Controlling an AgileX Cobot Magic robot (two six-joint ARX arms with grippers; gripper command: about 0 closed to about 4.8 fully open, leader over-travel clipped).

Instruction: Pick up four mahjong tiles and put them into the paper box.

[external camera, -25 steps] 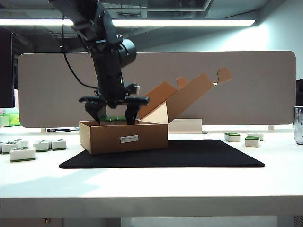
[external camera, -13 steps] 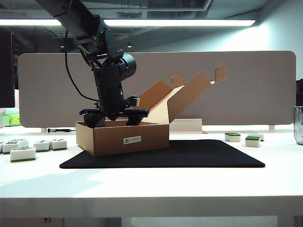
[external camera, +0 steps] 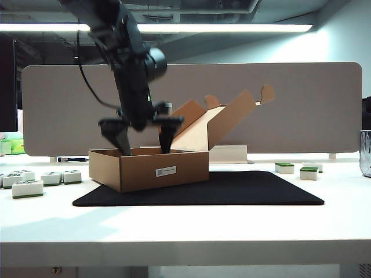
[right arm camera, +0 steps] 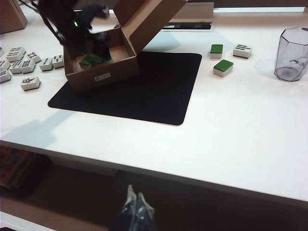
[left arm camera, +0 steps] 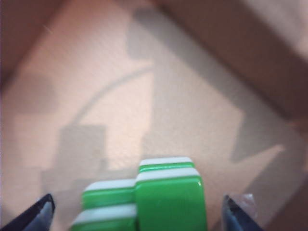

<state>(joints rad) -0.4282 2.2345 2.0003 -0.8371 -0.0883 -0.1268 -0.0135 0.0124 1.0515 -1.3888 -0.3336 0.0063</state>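
The mahjong tiles (left arm camera: 159, 197) lie green backs up on the floor of the paper box (external camera: 148, 168), packed side by side, and we can see them from above as a green patch (right arm camera: 92, 59) near the box's left inner wall. The paper box stands on the left part of a black mat (external camera: 232, 190), its lid flap (external camera: 232, 116) raised and leaning back to the right, a small white label (external camera: 166, 171) on its near side.

The left gripper (external camera: 142, 139) hangs over the box with its two fingers (external camera: 120, 139) spread wide and pointing down, their tips at the level of the rim. In the left wrist view we see both fingertips (left arm camera: 38, 211) standing clear on either side of the tiles, touching none of them, so the gripper is released and holds nothing.

The right gripper (right arm camera: 134, 208) sits well above the level of the table top, well apart from the box, its jaws pressed together on nothing.

Loose face-up tiles (external camera: 35, 180) rest on the white table (external camera: 185, 226) to the left of the mat; two green-backed tiles (external camera: 297, 170) sit to the right. We also see a clear cup (right arm camera: 291, 59) at the far right.
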